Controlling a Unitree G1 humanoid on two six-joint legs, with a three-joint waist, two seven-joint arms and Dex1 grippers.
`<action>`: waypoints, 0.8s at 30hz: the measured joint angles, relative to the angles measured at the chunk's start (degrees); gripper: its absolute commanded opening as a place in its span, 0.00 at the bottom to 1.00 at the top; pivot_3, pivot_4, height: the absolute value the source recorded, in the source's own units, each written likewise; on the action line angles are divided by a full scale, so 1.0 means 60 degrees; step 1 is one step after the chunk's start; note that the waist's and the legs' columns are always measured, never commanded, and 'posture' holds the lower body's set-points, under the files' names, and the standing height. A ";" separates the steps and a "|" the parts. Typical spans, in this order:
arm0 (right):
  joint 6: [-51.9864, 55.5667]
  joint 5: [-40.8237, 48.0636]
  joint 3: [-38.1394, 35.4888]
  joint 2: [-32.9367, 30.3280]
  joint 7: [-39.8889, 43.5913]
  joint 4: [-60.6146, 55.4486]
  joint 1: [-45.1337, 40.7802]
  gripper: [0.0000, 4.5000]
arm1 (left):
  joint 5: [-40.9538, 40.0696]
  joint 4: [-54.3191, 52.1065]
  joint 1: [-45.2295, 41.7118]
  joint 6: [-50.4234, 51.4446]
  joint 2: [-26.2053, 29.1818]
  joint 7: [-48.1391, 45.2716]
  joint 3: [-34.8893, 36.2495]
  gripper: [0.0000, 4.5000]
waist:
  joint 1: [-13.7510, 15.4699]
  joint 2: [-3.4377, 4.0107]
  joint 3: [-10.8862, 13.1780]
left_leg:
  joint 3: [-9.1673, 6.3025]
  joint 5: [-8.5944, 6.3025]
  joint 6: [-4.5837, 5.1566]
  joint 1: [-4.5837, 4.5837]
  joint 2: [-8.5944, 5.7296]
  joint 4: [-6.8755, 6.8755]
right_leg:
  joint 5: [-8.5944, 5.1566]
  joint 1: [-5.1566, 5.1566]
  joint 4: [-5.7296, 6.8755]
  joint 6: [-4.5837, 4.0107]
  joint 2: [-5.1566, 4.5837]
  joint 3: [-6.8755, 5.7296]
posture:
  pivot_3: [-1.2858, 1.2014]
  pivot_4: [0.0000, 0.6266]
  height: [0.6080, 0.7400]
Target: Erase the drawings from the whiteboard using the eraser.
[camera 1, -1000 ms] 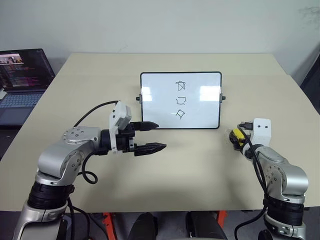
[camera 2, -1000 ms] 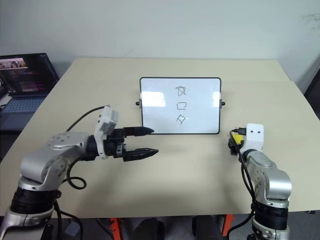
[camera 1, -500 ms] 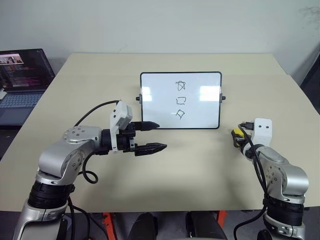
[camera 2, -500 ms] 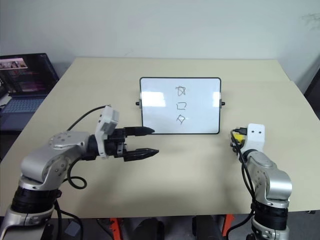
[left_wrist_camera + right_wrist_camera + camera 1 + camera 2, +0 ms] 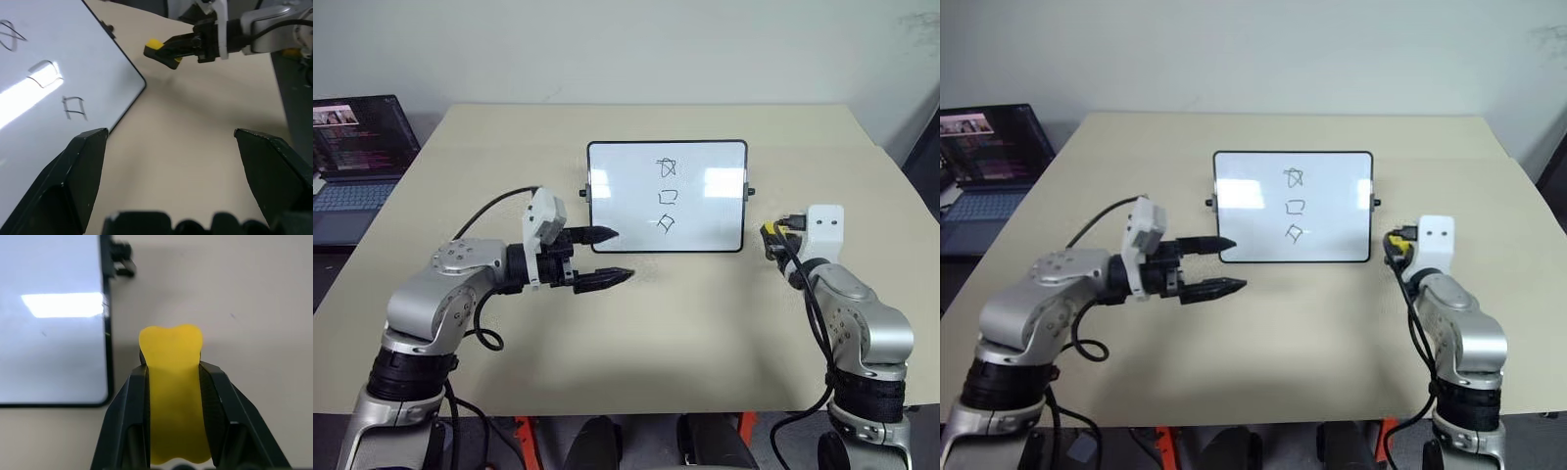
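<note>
The whiteboard (image 5: 705, 211) stands propped at the table's middle, with the drawings (image 5: 668, 196) stacked in a black column at its centre. The yellow eraser (image 5: 173, 391) is pinched between the fingers of my right gripper (image 5: 173, 369), which is shut on it. It is held off the table just right of the board's lower right corner, and the same eraser (image 5: 155, 45) shows from the left wrist. My left gripper (image 5: 622, 255) hovers open and empty in front of the board's lower left corner, its fingers (image 5: 83, 171) spread wide.
An open laptop (image 5: 357, 147) sits off the table's far left. The beige table (image 5: 705, 333) has bare room in front of the board between my two arms. The board's small side knobs (image 5: 750, 192) stick out at both ends.
My right gripper has closed on the eraser and lifted it off the table, up toward the board's right edge. The left gripper has edged slightly forward, still open.
</note>
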 measured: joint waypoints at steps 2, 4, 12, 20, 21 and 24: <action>-0.0175 -0.0050 0.0052 -0.0003 0.0014 0.0046 -0.0143 0.23 | 0.0260 0.0273 -0.0167 -0.0315 -0.0108 0.0268 0.0059 1.00 | 0.0002 0.0000 0.0000 | 0.0000 0.0000 0.0000 -0.0002 -0.0001 0.0000 | 0.0000 0.0000 -0.0003 0.0000 -0.0002 0.0000 | 0.52 0.24 1.00; -0.0327 -0.0116 0.0129 -0.0005 0.0072 0.0181 -0.0332 0.23 | 0.0514 0.0535 -0.0224 -0.0618 -0.0217 0.0533 0.0106 1.00 | 0.0001 0.0000 0.0000 | 0.0002 0.0000 0.0000 -0.0003 -0.0001 0.0000 | 0.0000 -0.0002 -0.0005 0.0000 -0.0003 0.0002 | 0.52 0.24 1.00; -0.1267 -0.0293 0.0668 0.0057 0.0277 0.1158 -0.1340 0.23 | 0.1134 0.1425 -0.0228 -0.1447 -0.0596 0.1131 0.0181 1.00 | -0.0011 0.0001 0.0001 | 0.0010 0.0000 0.0000 -0.0014 0.0002 0.0000 | 0.0002 -0.0026 0.0008 -0.0002 -0.0003 0.0005 | 0.52 0.24 1.00; -0.2661 -0.0607 0.1332 0.0657 0.0416 0.2966 -0.2915 0.23 | 0.1582 0.2043 -0.0481 -0.2077 -0.1222 0.1478 0.0168 1.00 | -0.0009 0.0001 0.0001 | 0.0016 0.0001 -0.0001 -0.0044 0.0003 0.0002 | 0.0003 -0.0060 0.0011 -0.0003 -0.0005 0.0008 | 0.52 0.24 1.00; -0.2812 -0.0644 0.1405 0.0698 0.0429 0.3172 -0.3078 0.23 | 0.1608 0.2076 -0.0513 -0.2105 -0.1262 0.1486 0.0164 1.00 | -0.0010 0.0001 0.0001 | 0.0018 0.0002 -0.0002 -0.0051 0.0003 0.0003 | 0.0004 -0.0069 0.0012 -0.0003 -0.0005 0.0009 | 0.52 0.24 1.00; -0.3412 -0.0776 0.1496 0.0881 0.0509 0.4026 -0.3690 0.23 | 0.1683 0.2102 -0.0540 -0.2140 -0.1457 0.1504 0.0151 1.00 | -0.0014 0.0000 -0.0001 | 0.0021 0.0014 -0.0022 -0.0130 0.0003 0.0021 | 0.0008 -0.0152 0.0031 -0.0004 -0.0006 0.0011 | 0.52 0.24 1.00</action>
